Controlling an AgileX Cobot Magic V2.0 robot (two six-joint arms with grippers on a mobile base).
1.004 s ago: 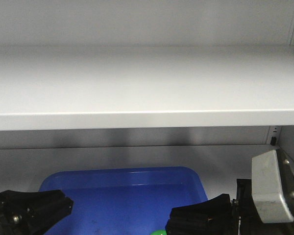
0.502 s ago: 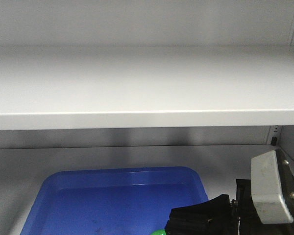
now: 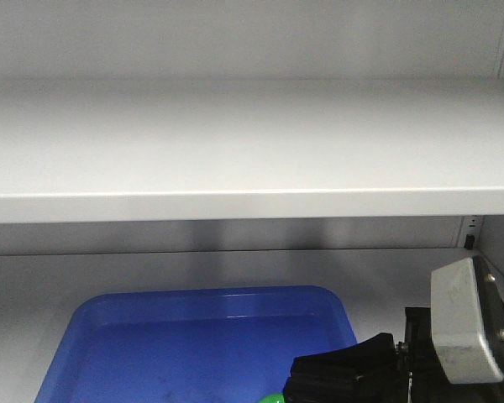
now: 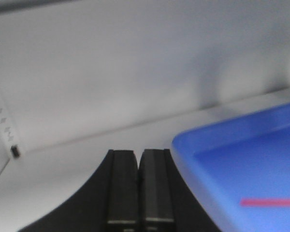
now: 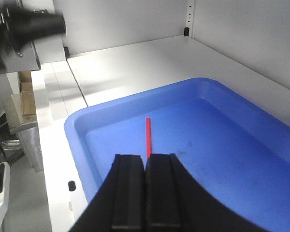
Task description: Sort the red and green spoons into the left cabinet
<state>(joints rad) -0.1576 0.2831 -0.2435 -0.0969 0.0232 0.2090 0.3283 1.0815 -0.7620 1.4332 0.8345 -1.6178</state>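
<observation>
Blue plastic formed the tray (image 5: 222,140) on the lower shelf (image 3: 235,264) of the left cabinet (image 3: 235,143), with the red spoon (image 5: 148,137) lying inside it just ahead of the right pincer (image 5: 145,193), whose jaws were pressed together on nothing, as were those of the left pincer (image 4: 140,188) beside the tray's rim. Both pincers would need to spread before any pick, and the thin flat handle could slide on the smooth tray floor and escape a pinch. Only the front view showed a sliver of the green spoon (image 3: 272,399) at its bottom edge, while the red handle appeared in both wrist views alone.
</observation>
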